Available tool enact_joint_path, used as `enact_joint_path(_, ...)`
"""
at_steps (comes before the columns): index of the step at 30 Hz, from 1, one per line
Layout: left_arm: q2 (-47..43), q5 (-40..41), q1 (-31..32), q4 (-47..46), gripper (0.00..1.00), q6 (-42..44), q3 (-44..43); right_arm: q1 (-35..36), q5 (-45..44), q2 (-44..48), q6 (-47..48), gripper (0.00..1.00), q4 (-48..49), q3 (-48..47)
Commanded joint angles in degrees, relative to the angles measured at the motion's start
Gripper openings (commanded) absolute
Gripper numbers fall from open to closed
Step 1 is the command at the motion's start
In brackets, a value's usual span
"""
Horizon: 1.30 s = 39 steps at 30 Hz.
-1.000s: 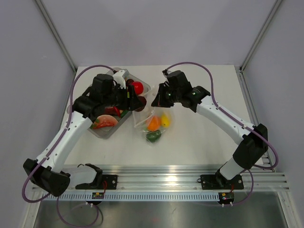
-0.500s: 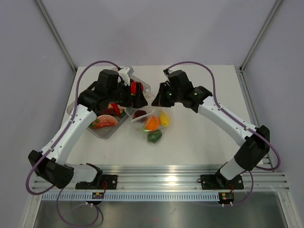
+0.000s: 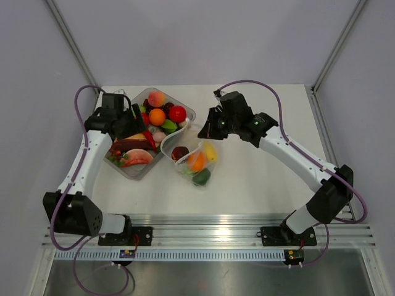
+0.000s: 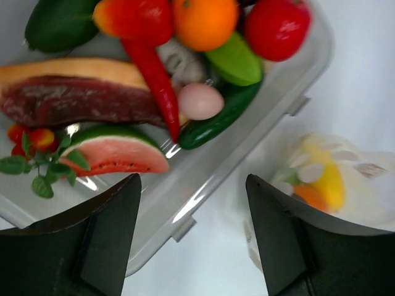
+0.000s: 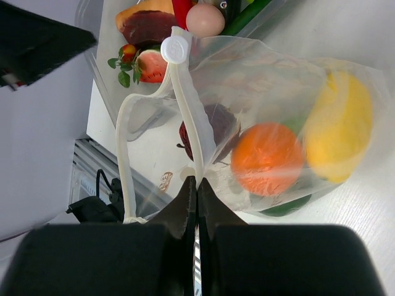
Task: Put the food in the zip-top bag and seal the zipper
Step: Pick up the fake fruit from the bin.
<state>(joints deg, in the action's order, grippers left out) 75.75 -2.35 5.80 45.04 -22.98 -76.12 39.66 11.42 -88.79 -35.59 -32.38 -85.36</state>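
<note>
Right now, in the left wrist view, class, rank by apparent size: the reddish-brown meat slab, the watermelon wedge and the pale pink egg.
Largest: reddish-brown meat slab.
Middle: red-and-green watermelon wedge.
Smallest: pale pink egg.
All lie in one clear plastic tray, so nearness barely matters.

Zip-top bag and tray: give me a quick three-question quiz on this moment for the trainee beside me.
1. True or false: the right gripper is shut on the zipper of the zip-top bag.
2. Which piece lies inside the bag? A) watermelon slice B) yellow piece C) red chili
3. The left gripper is open and holds nothing. Which container shows in its wrist view?
Key: 1 true. 2 B. 3 the clear tray.
</note>
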Motion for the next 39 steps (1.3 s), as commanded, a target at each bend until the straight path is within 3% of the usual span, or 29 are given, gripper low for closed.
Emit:
enact_joint_path(1, 3.4, 6.3, -1.0, -0.1, 0.7, -2.7, 3.4, 0.6, -0.7, 3.2, 0.5, 0.0, 1.7, -0.2)
enact_joint_path(6, 5.8, 8.6, -1.0, -2.0, 0.71, -7.0, 6.6, 0.6, -0.9, 3.8, 0.6, 0.0, 1.8, 0.4)
enact_joint_path(9, 7.7, 12.7, -0.9, -1.7, 0.73, -14.1, 8.1, 0.5, -0.3, 3.9, 0.2, 0.0, 2.4, 0.9)
enact_joint_path(13, 12.2, 15.0, 0.0, 0.9, 0.82, -19.8, 6.9, 0.6, -0.2, 3.8, 0.1, 0.0, 2.9, 1.0)
enact_joint_path(22, 23.4, 24.8, 3.8, 7.6, 0.85, -31.1, 0.5, 0.6, 0.5, 3.2, 0.0, 0.0, 2.9, 0.9)
enact_joint_path(27, 27.5, 27.7, 5.1, 8.9, 0.95, -35.8, -0.1, 0.6, 0.4, 2.9, 0.5, 0.0, 2.3, 0.6)
enact_joint_path(32, 28.9, 28.3, 5.5, 8.1, 0.95, -37.9, 1.3, 0.6, 0.3, 2.8, 0.5, 0.0, 2.1, 0.7)
enact_joint_path(39, 29.7, 27.6, 5.5, 4.5, 0.88, -39.3, 4.5, 0.6, 0.5, 2.4, 0.5, 0.0, 2.4, 0.5)
